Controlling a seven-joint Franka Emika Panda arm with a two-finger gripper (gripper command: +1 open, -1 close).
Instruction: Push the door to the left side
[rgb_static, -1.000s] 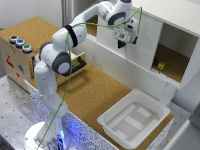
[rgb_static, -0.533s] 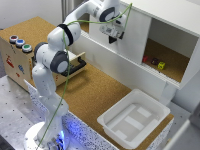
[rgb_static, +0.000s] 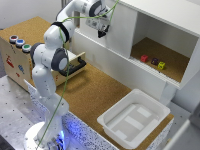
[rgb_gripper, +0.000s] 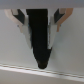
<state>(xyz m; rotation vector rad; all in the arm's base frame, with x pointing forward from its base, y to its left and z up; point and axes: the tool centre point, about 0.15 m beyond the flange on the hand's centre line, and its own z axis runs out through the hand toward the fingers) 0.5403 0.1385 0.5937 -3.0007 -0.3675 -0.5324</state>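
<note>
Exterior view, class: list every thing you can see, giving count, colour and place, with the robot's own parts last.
door: one, white, covering the cabinet's half on the exterior view's left
cabinet: one, white, at the back, open on the exterior view's right
blocks: three, red, dark and yellow, inside the open compartment
tray: one, white, on the cork table in front of the cabinet
table: one, cork brown
box: one, wooden, with coloured buttons on top, at the exterior view's left
arm: one, white and black, reaching to the door
fingers: dark, against the door; too blurred to tell open or shut
</note>
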